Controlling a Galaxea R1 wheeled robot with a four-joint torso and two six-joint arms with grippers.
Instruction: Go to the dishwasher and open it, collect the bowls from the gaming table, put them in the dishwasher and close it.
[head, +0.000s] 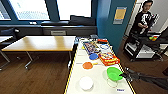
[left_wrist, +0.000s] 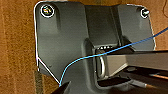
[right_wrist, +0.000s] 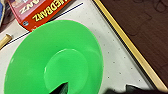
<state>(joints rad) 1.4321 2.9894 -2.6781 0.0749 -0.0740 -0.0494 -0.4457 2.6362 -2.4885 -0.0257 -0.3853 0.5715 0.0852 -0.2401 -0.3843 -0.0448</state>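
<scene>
The right claw (head: 123, 74), grip unclear, meets the green bowl (head: 114, 73) by the gaming table (head: 100, 83) yellow edge.

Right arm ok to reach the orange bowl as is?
Probably yes. The right claw is at the green bowl; the orange bowl sits just beyond on the gaming table, with bare top between them.

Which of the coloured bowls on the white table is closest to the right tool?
The lime green bowl, the largest, by the table's right edge; the right tool is at its rim. The orange bowl and blue bowl sit farther up the table.
</scene>
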